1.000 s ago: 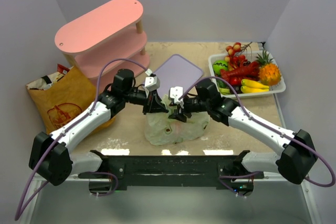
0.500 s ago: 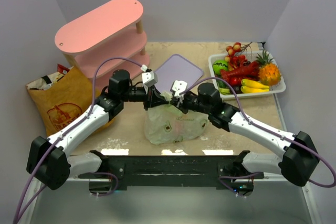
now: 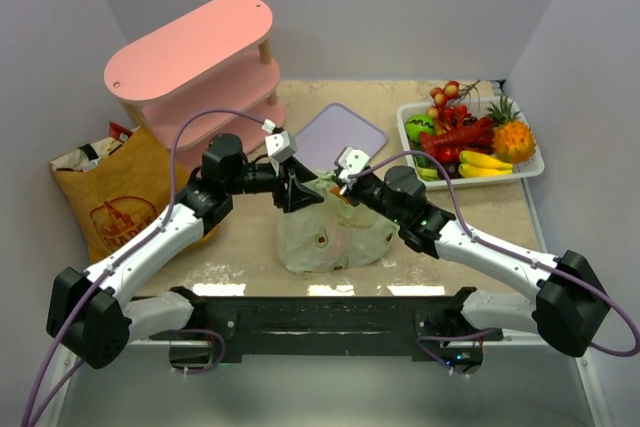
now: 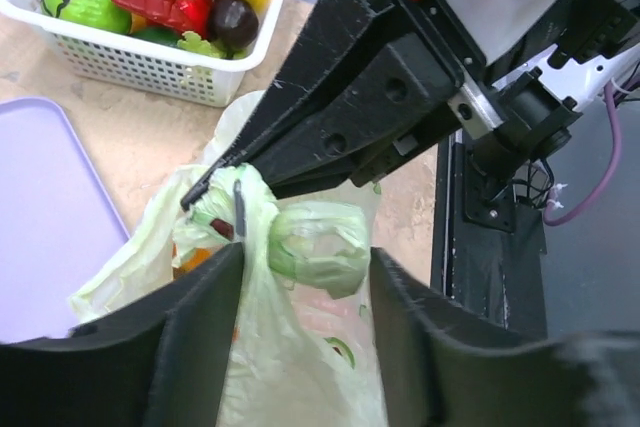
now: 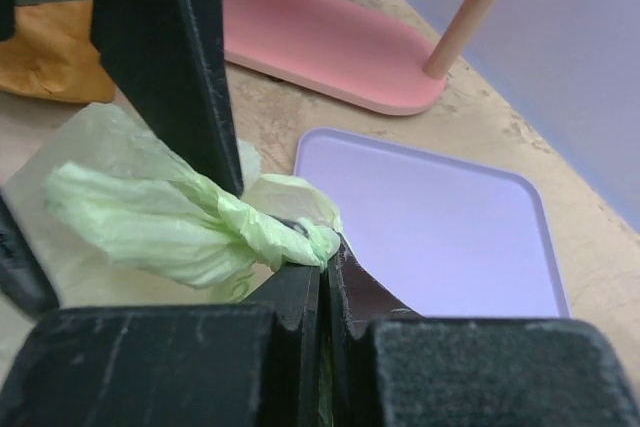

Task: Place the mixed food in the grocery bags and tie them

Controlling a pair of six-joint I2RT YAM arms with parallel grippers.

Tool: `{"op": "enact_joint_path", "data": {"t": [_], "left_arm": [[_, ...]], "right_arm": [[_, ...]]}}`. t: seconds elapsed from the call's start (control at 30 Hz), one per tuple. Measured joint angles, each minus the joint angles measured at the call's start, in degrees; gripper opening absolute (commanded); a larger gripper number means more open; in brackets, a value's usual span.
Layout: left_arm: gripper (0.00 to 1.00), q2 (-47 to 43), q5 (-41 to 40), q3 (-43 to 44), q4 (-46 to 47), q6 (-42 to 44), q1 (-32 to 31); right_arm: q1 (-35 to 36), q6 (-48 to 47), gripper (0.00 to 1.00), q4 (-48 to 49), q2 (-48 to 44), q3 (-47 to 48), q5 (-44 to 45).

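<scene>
The pale-green plastic grocery bag (image 3: 330, 235) sits in the middle of the table, its handles twisted into a knot (image 4: 312, 244). My left gripper (image 4: 305, 257) is open, with the knot between its fingers. My right gripper (image 5: 328, 255) is shut on the end of the twisted handle (image 5: 170, 222), tip to tip with the left gripper (image 3: 297, 194). Red and orange food (image 4: 195, 259) shows through the plastic. The brown paper grocery bag (image 3: 118, 197) lies at the left, with a red packet (image 3: 118, 131) poking out of its top.
A pink three-tier shelf (image 3: 190, 57) stands at the back left. A purple tray (image 3: 345, 132) lies behind the plastic bag. A white basket of toy fruit (image 3: 470, 137) sits at the back right. Walls close in on both sides.
My left gripper has opened and let go of the handle. My right gripper has shut on the handle. Both grippers have risen and moved back, drawing the top of the bag upward.
</scene>
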Motion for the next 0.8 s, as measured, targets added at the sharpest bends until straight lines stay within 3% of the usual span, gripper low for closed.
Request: {"op": "enact_joint_path", "data": {"t": [0.13,0.4,0.8], "left_arm": [[0.74,-1.7,-1.25,0.85,-3.06,1.2,0.0],[0.77,-2.64,-5.51,6.71,-6.51,5.51,-0.39],[0.86,3.02,-8.5,9.03,-10.91,9.53,-3.32]], "right_arm": [[0.0,-0.96,0.0,0.0,0.11,0.0,0.46],[0.0,-2.23,0.0,-0.46,0.35,0.11,0.26],[-0.22,-2.75,0.0,-2.29,1.66,2.1,-1.14]]}}
